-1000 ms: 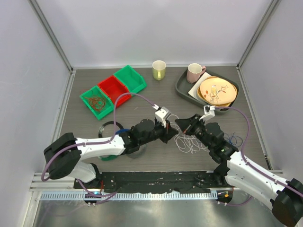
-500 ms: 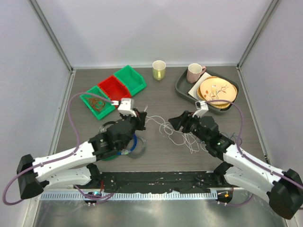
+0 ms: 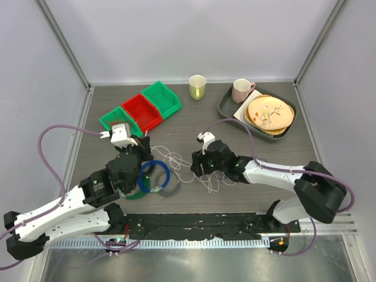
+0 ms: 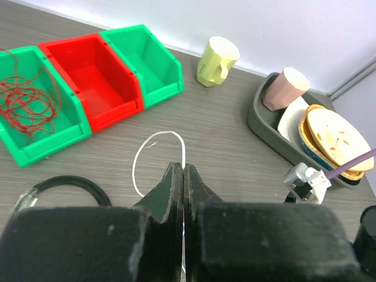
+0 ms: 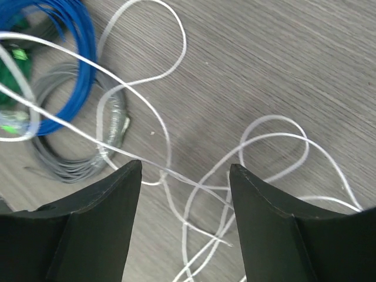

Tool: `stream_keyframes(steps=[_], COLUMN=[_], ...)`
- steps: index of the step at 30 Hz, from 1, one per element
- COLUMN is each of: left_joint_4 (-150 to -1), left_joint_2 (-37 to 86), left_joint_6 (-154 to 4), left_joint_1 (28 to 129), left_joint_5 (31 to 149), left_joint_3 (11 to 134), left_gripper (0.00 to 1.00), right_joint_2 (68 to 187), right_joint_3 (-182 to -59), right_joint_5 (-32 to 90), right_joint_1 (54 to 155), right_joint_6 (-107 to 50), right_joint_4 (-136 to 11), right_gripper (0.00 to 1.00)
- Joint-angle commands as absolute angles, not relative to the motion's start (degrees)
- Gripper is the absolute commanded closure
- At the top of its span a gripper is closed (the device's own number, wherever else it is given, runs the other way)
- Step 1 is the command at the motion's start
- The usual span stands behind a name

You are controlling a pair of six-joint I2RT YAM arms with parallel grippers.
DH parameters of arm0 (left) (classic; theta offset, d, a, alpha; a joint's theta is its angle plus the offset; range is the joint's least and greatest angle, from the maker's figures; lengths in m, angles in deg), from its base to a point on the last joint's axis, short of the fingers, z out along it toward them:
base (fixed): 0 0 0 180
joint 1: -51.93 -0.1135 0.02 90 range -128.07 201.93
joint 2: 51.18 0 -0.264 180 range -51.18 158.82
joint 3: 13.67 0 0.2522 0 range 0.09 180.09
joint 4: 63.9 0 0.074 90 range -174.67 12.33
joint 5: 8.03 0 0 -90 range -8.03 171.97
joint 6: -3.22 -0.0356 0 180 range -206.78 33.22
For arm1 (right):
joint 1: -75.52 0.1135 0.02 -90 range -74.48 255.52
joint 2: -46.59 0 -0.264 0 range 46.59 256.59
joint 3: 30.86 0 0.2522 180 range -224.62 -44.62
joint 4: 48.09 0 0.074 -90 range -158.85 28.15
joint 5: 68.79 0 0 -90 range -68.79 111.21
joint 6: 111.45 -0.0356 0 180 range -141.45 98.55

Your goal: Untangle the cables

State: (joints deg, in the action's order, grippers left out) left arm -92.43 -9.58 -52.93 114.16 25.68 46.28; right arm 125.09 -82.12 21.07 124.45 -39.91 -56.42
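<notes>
Currently, thin white cable (image 4: 134, 170) is seen lying in loose loops on dark wood-grain table (image 3: 194, 120) btwn both arms, w/ one strand pinched in L gripper (image 4: 183, 169), whose black jaws are pressed together on it. R gripper (image 5: 185, 170) is held low over the white strands w/ jaws spread and nothing gripped. Just beside R gripper, blue coiled cable (image 5: 87, 47) and grey coiled cable (image 5: 64, 167) are seen, crossed by white strands.
</notes>
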Motion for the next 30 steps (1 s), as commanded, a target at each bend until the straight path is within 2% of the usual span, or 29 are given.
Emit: stream_keyframes(steps=[1, 7, 9, 12, 13, 16, 20, 27, 30], left_joint_4=[-97.8, -102.1, -102.5, -102.8, -103.4, -105.5, -106.6, -110.5, -113.2], left_joint_2=[-12.7, -18.0, -20.3, -22.8, -24.1, -26.5, -28.7, -31.3, -32.8], left_joint_6=[-49.9, -48.4, -48.0, -47.9, -47.8, -46.7, -46.0, -44.8, -43.2], left_joint_1=[114.1, 114.2, 114.1, 114.1, 114.1, 114.2, 114.2, 114.1, 114.2], left_joint_5=[19.7, 16.6, 16.0, 15.4, 14.7, 13.5, 12.4, 9.5, 9.0], left_joint_3=[47.8, 47.1, 46.6, 45.3, 45.0, 45.2, 44.9, 46.5, 47.5], left_gripper=[1.00, 1.00, 1.00, 1.00, 1.00, 1.00, 1.00, 1.00, 1.00], right_joint_2=[130.0, 135.6, 137.0, 137.5, 136.4, 134.5, 131.2, 131.3, 130.3], right_joint_3=[-86.2, -88.5, -89.2, -90.1, -89.9, -89.4, -89.6, -86.5, -85.8], right_joint_5=[20.4, 22.6, 21.5, 16.6, 14.6, 4.6, -8.5, 0.1, -0.3], right_joint_1=[124.5, 125.5, 125.9, 125.9, 125.9, 125.8, 123.4, 107.7, 103.0], right_joint_6=[-33.3, -31.7, -32.2, -33.6, -34.2, -37.8, -45.5, -54.8, -56.9], right_joint_4=[-57.9, -59.4, -60.3, -60.5, -60.4, -61.5, -68.9, -76.0, -77.9], right_gripper=[0.34, 0.36, 0.40, 0.55, 0.70, 0.89, 0.95, 0.96, 0.96])
